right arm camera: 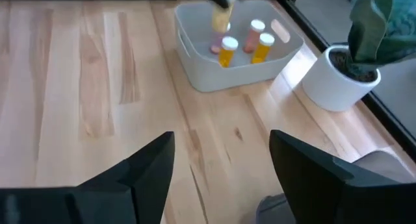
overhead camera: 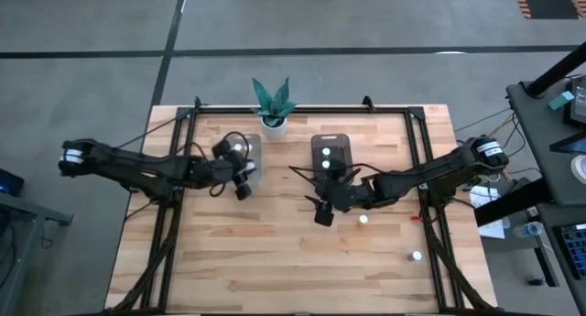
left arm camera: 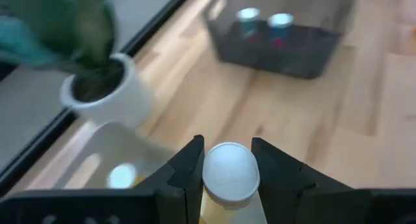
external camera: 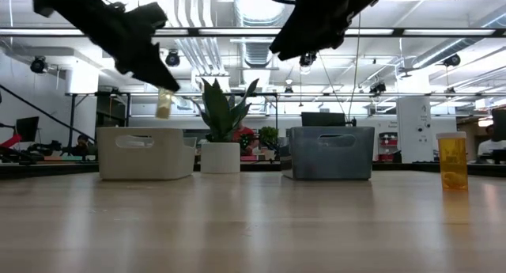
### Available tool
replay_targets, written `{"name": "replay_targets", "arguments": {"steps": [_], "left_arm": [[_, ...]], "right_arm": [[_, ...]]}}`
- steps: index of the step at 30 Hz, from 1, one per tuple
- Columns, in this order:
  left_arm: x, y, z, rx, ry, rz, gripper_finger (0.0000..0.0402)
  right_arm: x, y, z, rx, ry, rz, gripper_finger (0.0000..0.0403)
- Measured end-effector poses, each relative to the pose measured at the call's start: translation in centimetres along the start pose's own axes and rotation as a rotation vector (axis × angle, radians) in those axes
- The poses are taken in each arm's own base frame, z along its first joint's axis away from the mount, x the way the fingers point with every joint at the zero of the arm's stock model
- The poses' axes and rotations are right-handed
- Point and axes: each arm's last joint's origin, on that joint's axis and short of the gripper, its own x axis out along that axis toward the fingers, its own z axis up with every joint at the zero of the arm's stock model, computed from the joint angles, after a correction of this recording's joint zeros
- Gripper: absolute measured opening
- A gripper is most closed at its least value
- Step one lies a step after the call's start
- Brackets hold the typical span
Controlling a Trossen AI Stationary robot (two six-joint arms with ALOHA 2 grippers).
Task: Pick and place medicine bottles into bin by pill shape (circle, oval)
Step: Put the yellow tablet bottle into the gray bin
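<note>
Left gripper [left arm camera: 227, 178]: closed on a medicine bottle [left arm camera: 229, 178], which is held by the body just under its white cap and hangs over the pale bin [external camera: 146, 153], to the left of the plant pot [external camera: 220, 157].
Right gripper [right arm camera: 221, 165]: spread wide, nothing between its fingers; it is held above the desk [overhead camera: 275, 261] at the near end of the dark bin [overhead camera: 331, 151], on the other side of the plant pot.
Pale bin contents: four bottles are seen lying or standing inside it in the right wrist view.
Dark bin contents: two caps are made out inside it in the left wrist view.
Bottles left out: one amber bottle [external camera: 452, 160] is seen standing upright on the desk, well to the right of the dark bin; one more white cap is seen on the desk on the near side of the right gripper in the high view.
Handling: the bottles are judged light, rigid and smooth-sided, so a slip or a roll is possible once tipped.
Grasp point: the round body below the cap is best taken squarely across its width, as the cap alone gives little purchase.
</note>
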Motion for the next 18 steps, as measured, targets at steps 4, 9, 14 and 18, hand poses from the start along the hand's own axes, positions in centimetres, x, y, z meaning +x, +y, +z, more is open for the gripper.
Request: {"name": "replay_targets", "arguments": {"steps": [4, 9, 14, 18], "left_arm": [[-0.4, 0.6, -1.0, -0.025, 0.004, 0.038, 0.0097], [0.1, 0.8, -3.1, -0.103, 0.032, 0.048, 0.0097], [0.9, 0.7, -4.9, -0.145, 0.015, 0.043, 0.0097], [1.3, 0.7, -5.9, -0.162, -0.012, 0.037, 0.0097]], "right_arm": [[0.3, 0.0, -0.4, 0.003, 0.01, -0.004, 0.0246], [0.4, -0.1, -0.4, 0.014, 0.012, -0.007, 0.0247], [0.4, -0.2, -0.4, 0.014, 0.012, -0.008, 0.0245], [0.5, -0.2, -0.5, 0.015, 0.013, -0.01, 0.0242]]}}
